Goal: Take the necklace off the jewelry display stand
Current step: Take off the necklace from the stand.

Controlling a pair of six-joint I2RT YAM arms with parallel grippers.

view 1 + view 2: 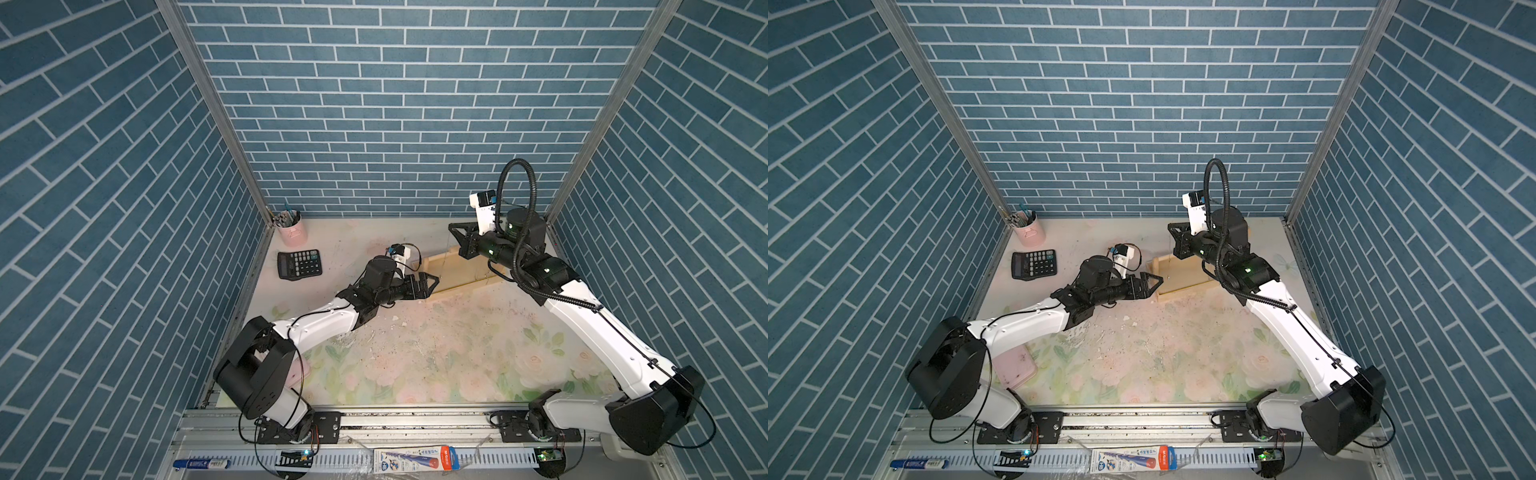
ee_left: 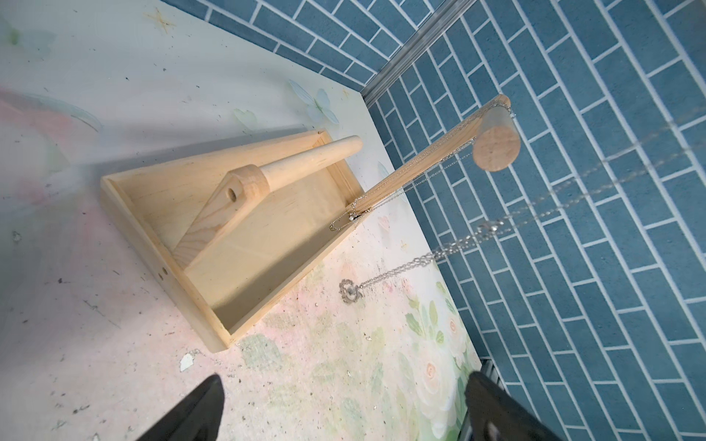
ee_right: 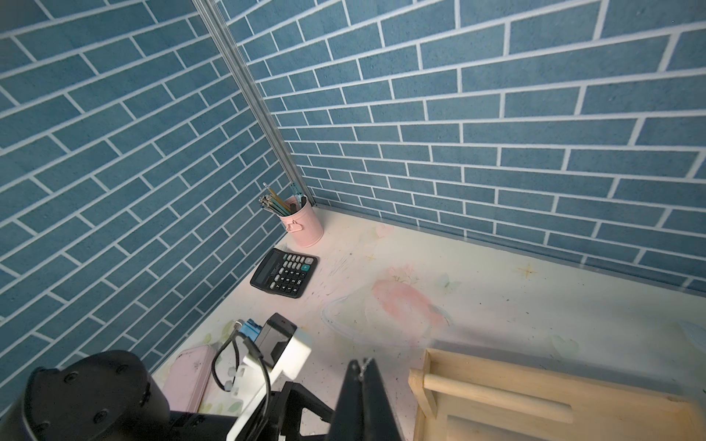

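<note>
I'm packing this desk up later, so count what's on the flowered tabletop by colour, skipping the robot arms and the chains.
Pink: 2 (pencil cup, flat case)
Black: 1 (calculator)
Pale wood: 1 (jewelry display stand)
Total: 4

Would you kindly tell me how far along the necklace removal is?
Done: the right hand is shut on the thin silver chain necklace. In hand: its pendant dangles beside the pale wooden display stand, seemingly clear of it. Left: moving it fully away; the left hand is open.
</note>
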